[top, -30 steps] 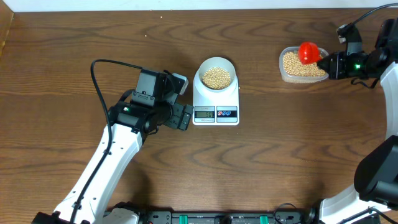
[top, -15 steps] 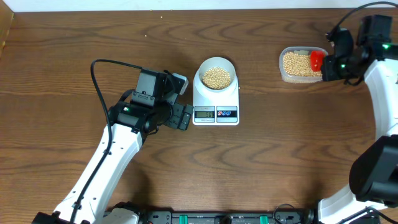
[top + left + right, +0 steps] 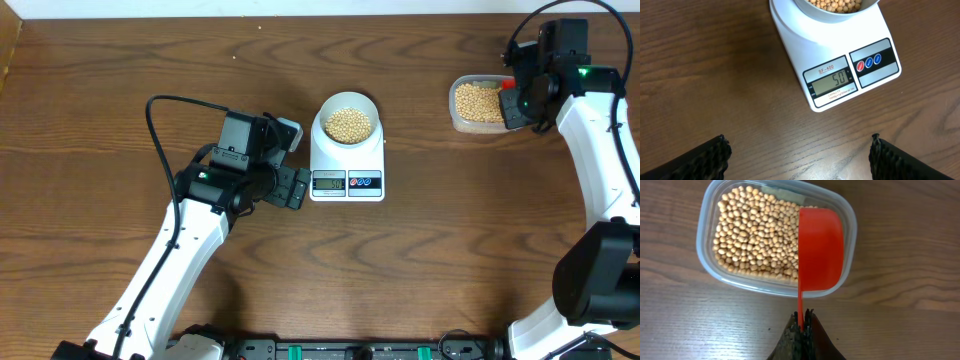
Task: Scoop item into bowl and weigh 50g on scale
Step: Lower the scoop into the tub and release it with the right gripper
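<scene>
Your right claw point(image 3: 802, 322) is pinched shut on the thin handle of a red plastic scoop point(image 3: 820, 250), and the wrist view shows the scoop's cup lying empty over the right end of a clear rounded-rectangular plastic container point(image 3: 705, 240). That container holds a bed of small round tan-yellow beans point(image 3: 755, 235) and sits near the counter's far right edge; whether the cup touches the beans under it you cannot tell. Your left claw point(image 3: 800, 155) stands wide open with nothing between its two dark fingers, held over bare wood just in front of the scale's left corner. Beyond it is a flat white rectangular digital scale point(image 3: 805, 40) near the middle of the dark wood-grain counter point(image 3: 450, 230). Its grey display point(image 3: 832, 82) reads 50, with three small round buttons point(image 3: 869, 61) beside it, one red and two blue. A small round white bowl point(image 3: 322, 112) rests on the scale's platform, and a heap of the same beans fills its centre. The scale and the container are well apart, with open counter between them.
</scene>
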{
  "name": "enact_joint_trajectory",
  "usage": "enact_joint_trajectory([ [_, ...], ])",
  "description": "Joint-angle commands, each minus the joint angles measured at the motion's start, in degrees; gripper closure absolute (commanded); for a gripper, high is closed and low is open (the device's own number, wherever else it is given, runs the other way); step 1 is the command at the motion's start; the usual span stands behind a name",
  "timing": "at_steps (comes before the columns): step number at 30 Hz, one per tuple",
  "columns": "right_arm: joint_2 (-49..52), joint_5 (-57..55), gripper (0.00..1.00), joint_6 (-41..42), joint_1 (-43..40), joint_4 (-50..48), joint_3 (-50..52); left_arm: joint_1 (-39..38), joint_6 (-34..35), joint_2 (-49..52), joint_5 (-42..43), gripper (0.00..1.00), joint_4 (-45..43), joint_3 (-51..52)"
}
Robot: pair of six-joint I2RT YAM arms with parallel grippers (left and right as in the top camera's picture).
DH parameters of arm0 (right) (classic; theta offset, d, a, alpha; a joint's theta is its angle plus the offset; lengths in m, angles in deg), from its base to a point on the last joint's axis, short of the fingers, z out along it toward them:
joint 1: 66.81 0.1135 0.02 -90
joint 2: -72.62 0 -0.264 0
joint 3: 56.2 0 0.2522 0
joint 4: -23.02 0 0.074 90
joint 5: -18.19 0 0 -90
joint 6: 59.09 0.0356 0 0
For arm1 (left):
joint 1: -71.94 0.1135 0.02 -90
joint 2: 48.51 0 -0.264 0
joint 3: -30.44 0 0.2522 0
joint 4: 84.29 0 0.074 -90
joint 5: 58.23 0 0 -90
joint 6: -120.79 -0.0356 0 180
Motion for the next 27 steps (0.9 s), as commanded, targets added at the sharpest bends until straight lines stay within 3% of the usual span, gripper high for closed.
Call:
enact_joint_trajectory([
  [1, -1.01, -1.66, 0.99, 1.95, 0.55, -0.76, -0.81, 0.2, -0.17, 0.11, 0.48, 0.09, -0.02, 0.24],
  [4, -1.01, -0.68, 0.99, 9.11, 0.55, -2.29, -0.81, 0.2, -0.17, 0.11, 0.48, 0.09, 0.0, 0.24],
  [14, -0.98, 11.26, 0.99, 22.05, 0.5, -4.26, -0.61, 0.2, -0.17, 0.11, 0.48, 0.09, -0.02, 0.24],
  [27, -0.57, 11.21, 0.99, 31.04, 0.48, -5.11, 0.28, 0.2, -0.17, 0.11, 0.48, 0.09, 0.0, 0.24],
])
